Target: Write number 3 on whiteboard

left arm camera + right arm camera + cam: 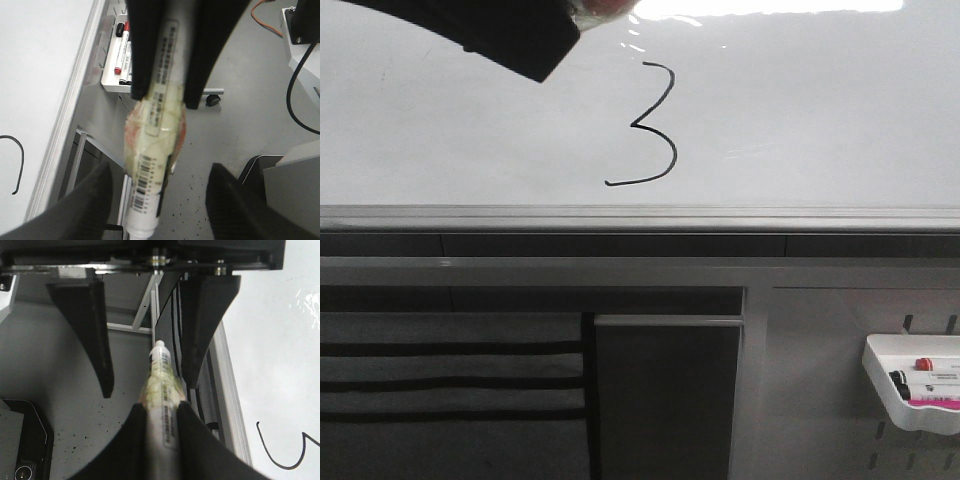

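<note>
The number 3 (655,125) is drawn in thin black line on the whiteboard (820,110), its lower tail sweeping left. Parts of it show in the left wrist view (19,160) and the right wrist view (272,450). My right gripper (161,407) is shut on a white marker (161,370) wrapped in yellowish tape. My left gripper (159,170) is open, with one finger on each side of the marker's (155,135) free end, not touching it. A dark gripper part (500,35) shows at the front view's top left.
The board's grey frame edge (640,218) runs below the digit. A white tray (876,375) with several markers hangs on the grey slotted panel (820,380) at lower right. Grey floor with black cables (300,100) and a caster wheel (212,100) lies below.
</note>
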Controlling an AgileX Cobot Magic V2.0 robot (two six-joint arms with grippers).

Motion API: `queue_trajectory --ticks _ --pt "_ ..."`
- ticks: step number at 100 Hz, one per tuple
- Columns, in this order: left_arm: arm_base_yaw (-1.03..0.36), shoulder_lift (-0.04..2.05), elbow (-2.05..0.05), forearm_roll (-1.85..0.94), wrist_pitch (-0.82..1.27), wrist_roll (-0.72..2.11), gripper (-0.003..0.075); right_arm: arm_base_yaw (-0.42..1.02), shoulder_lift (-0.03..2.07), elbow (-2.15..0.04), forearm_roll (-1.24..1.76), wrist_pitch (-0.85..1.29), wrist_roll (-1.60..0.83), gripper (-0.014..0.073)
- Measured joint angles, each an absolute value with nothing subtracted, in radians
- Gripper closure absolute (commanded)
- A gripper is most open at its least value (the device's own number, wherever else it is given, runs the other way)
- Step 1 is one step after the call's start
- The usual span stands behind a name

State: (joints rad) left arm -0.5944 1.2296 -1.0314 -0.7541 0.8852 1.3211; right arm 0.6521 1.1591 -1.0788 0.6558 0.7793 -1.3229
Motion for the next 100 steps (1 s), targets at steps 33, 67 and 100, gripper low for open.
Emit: queue_trajectory --ticks 33,67,100 --pt "-0.594 1.23 -1.031 -0.752 0.88 1.326 0.0682 0.652 1.159 -1.079 0.656 0.791 -1.323 0.0624" --pt "-0.597 1.23 -1.031 -0.743 0.891 1.343 0.0741 0.652 1.159 -1.079 0.656 0.808 -1.324 0.0587" --pt "-0.597 1.23 -1.031 -0.728 0.835 1.327 0.0741 0.631 1.147 -1.079 0.659 0.808 -1.302 0.0237"
